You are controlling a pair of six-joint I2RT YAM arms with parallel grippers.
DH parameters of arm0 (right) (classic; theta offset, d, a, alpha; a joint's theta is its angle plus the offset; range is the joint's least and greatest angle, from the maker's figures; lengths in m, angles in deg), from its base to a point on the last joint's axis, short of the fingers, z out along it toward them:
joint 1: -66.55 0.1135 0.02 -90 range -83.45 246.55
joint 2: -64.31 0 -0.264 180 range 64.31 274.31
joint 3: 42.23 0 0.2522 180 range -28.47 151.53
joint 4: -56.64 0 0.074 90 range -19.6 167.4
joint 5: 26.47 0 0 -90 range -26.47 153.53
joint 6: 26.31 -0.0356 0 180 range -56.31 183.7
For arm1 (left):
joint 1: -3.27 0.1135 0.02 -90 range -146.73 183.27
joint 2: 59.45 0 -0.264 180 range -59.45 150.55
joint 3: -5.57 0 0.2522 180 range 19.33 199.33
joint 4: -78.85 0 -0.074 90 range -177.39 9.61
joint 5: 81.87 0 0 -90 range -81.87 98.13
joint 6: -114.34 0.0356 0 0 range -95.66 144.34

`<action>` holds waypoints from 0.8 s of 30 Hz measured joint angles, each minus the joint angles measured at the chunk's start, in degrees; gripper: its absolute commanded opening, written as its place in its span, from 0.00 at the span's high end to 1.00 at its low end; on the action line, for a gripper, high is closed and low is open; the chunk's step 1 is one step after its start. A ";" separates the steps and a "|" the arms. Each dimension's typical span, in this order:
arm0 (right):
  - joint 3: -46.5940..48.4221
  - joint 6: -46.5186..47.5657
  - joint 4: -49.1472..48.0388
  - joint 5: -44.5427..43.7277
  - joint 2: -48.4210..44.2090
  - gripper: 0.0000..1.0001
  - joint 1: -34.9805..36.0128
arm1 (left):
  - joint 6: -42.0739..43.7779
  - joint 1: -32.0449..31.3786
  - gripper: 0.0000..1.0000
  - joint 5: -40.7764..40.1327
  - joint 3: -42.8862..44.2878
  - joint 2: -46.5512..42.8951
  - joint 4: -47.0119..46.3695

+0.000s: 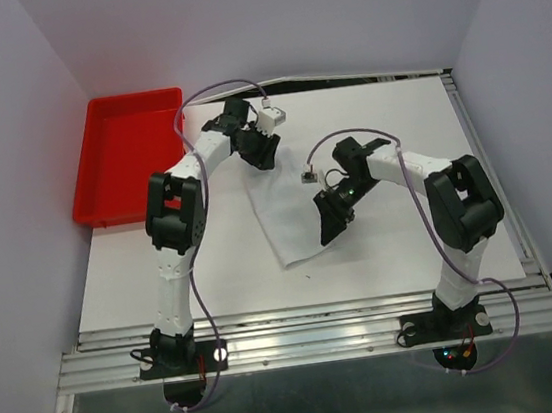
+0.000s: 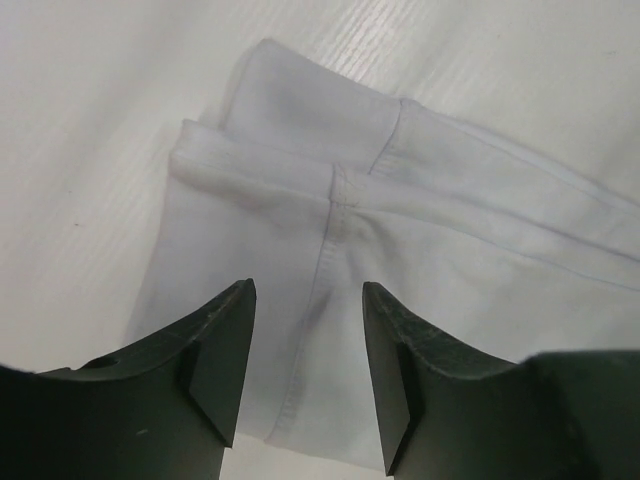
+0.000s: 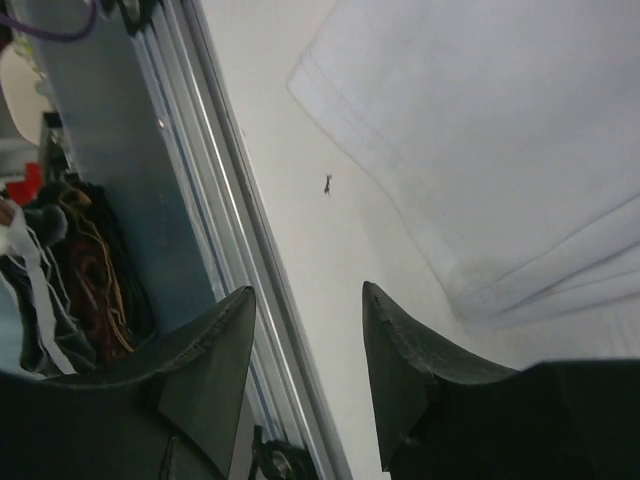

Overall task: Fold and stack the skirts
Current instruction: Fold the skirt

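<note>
A white skirt (image 1: 287, 210) lies folded on the white table, between the two arms. In the left wrist view its waistband end (image 2: 340, 190) with a belt loop lies just ahead of my left gripper (image 2: 308, 300), which is open and empty above the cloth. In the top view the left gripper (image 1: 261, 153) is at the skirt's far left corner. My right gripper (image 1: 333, 222) is open and empty at the skirt's near right edge. In the right wrist view the folded hem layers (image 3: 500, 200) lie to the right of the right gripper (image 3: 308, 300).
A red tray (image 1: 130, 164) stands at the table's far left, with nothing showing in it. Aluminium rails (image 1: 311, 328) run along the near edge and show in the right wrist view (image 3: 215, 250). A small dark speck (image 3: 327, 184) lies on the table near the skirt.
</note>
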 measured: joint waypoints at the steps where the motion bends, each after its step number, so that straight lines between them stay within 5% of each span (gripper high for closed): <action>1: 0.90 -1.66 -0.66 1.46 -0.11 0.47 -0.66 | 0.15 0.00 0.39 -0.28 -1.07 -0.94 -0.61; 13: 2.19 -17.70 -19.52 0.81 -1.01 0.60 -7.48 | -6.16 -1.07 0.39 2.97 -27.67 -30.21 -5.70; 19: -2.01 -23.06 -27.39 -0.48 3.54 0.67 -5.68 | -11.80 -3.69 0.42 4.04 -40.44 -32.79 -9.03; 24: -7.96 -25.70 -29.75 -2.43 4.33 0.68 -1.22 | -14.47 -4.68 0.44 3.30 -42.66 -32.68 -9.22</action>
